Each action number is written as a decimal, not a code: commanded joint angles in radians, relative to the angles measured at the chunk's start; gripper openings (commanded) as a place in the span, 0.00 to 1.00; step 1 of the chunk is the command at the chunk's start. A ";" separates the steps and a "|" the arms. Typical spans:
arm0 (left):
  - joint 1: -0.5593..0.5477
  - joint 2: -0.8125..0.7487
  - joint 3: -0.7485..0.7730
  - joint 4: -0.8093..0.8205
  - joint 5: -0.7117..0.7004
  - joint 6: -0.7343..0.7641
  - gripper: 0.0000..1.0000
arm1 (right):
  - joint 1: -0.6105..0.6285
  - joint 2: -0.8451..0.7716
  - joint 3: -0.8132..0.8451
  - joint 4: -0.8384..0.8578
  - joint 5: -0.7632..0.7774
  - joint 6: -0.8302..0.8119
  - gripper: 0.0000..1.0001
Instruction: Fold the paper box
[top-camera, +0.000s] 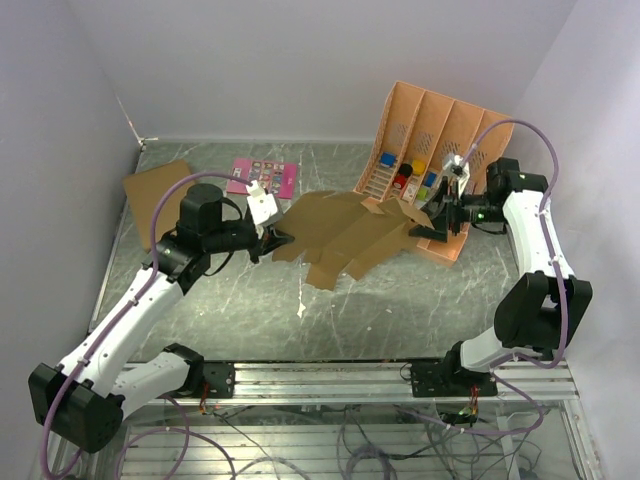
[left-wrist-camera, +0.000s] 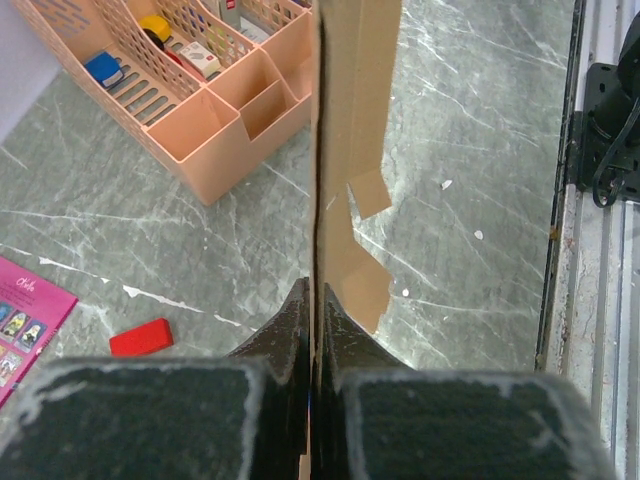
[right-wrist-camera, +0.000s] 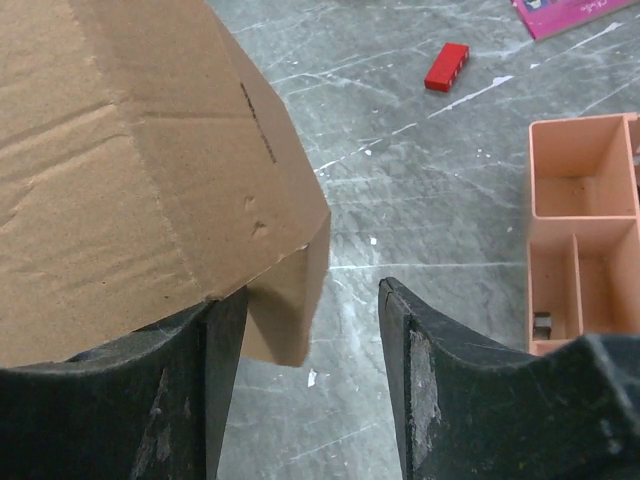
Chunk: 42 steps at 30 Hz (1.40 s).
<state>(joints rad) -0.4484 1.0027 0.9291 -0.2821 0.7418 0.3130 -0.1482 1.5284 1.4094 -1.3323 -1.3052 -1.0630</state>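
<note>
The paper box (top-camera: 350, 235) is a flat brown cut-out sheet with creased panels and tabs, held above the middle of the table. My left gripper (top-camera: 278, 240) is shut on its left edge. In the left wrist view the sheet (left-wrist-camera: 350, 120) runs edge-on away from the pinched jaws (left-wrist-camera: 318, 300). My right gripper (top-camera: 432, 226) is at the sheet's right end, and its jaws stand open (right-wrist-camera: 312, 330). There the cardboard (right-wrist-camera: 130, 170) lies over the left finger (right-wrist-camera: 215, 400). A small flap hangs into the gap, well apart from the right finger (right-wrist-camera: 430, 370).
A peach slotted organiser (top-camera: 430, 150) holding small coloured items stands at the back right, just behind my right gripper. A pink card (top-camera: 262, 176) and a separate brown cardboard piece (top-camera: 155, 195) lie at the back left. A small red block (left-wrist-camera: 141, 337) rests on the marbled tabletop.
</note>
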 joint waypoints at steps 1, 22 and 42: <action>0.010 0.004 0.040 0.061 0.041 -0.012 0.07 | 0.007 -0.002 -0.023 0.019 -0.017 0.014 0.54; 0.010 -0.005 0.032 0.093 0.086 -0.036 0.07 | 0.022 0.029 -0.028 -0.045 -0.118 -0.101 0.33; 0.090 0.002 0.010 0.080 0.105 -0.002 0.07 | -0.013 -0.082 0.008 -0.045 0.032 -0.016 0.76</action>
<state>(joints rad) -0.4046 1.0084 0.9287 -0.2367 0.7959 0.2844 -0.1246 1.5139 1.3743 -1.3678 -1.3724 -1.0954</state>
